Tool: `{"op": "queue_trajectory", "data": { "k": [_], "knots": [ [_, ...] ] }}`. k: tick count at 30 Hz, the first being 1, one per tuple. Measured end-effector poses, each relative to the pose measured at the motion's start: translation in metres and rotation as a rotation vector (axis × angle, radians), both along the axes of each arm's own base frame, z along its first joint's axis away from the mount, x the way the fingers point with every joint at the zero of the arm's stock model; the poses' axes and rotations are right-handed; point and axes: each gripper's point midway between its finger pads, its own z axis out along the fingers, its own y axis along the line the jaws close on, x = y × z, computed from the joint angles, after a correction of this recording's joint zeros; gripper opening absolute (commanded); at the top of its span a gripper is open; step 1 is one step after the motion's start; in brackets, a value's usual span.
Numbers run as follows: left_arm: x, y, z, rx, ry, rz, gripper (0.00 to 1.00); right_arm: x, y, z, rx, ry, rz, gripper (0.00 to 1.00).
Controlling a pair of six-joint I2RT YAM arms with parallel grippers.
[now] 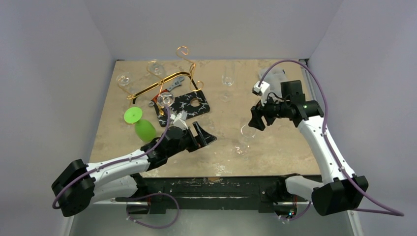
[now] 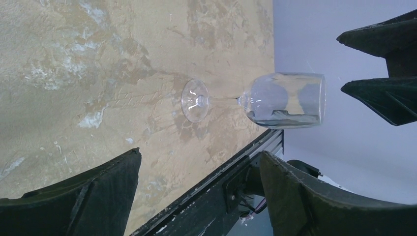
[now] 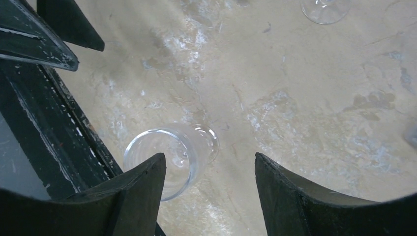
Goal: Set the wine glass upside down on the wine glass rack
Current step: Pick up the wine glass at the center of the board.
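Two sets of jaws bracket the task's glass; the top view reads best from left to right. At about 9 o'clock on the counter [image 1: 275,147] a green glass [image 1: 140,124] stands upside down. Behind it, toward 11 o'clock, stands the wine glass rack [image 1: 157,85], a gold bar with scroll loops. A few clear glasses [image 1: 156,68] sit close around it; whether any hangs from it I cannot tell. A black veined board [image 1: 186,104] lies at the rack's 5 o'clock.

Next comes the left gripper [image 1: 205,133], low over the counter. Its jaws are spread wide with nothing between them and point toward 3 o'clock. Along that line, near the front edge at roughly 6 o'clock, the wine glass [image 1: 244,138] stands upright on its foot. Its rim is up and its long axis vertical, and neither arm touches it.

The right gripper [image 1: 256,118] hangs just above, at the glass's 1 o'clock, jaws parted and empty. Its wrist view looks down into the rim, which sits off toward one finger and not centred in the gap.

By my reading the right arm is the nearer. The left, though, faces the stem side-on and sits between glass and rack, which is well away at the glass's 10 o'clock. The glass has yet to be gripped, turned over and carried there.
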Motion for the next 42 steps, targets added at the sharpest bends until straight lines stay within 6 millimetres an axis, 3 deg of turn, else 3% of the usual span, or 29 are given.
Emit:
{"op": "queue_trajectory", "data": {
  "k": [10, 19, 22, 30, 42],
  "knots": [
    [0.0, 0.001, 0.003, 0.0, -0.013, 0.001, 0.88, 0.004, -0.013, -0.005, -0.097, -0.031, -0.021, 0.65],
    [0.0, 0.002, 0.002, 0.008, -0.021, -0.004, 0.88, 0.002, -0.009, -0.01, -0.173, -0.043, 0.008, 0.61],
    [0.0, 0.002, 0.002, 0.008, -0.022, -0.005, 0.87, 0.002, -0.006, -0.014, -0.201, -0.041, 0.017, 0.55],
    [-0.001, 0.003, 0.001, 0.016, -0.021, -0.005, 0.88, 0.001, -0.001, -0.024, -0.281, -0.044, 0.042, 0.26],
    [-0.001, 0.003, 0.0, 0.018, -0.019, -0.005, 0.88, -0.003, 0.003, -0.028, -0.314, -0.048, 0.081, 0.0]
  ]
}}
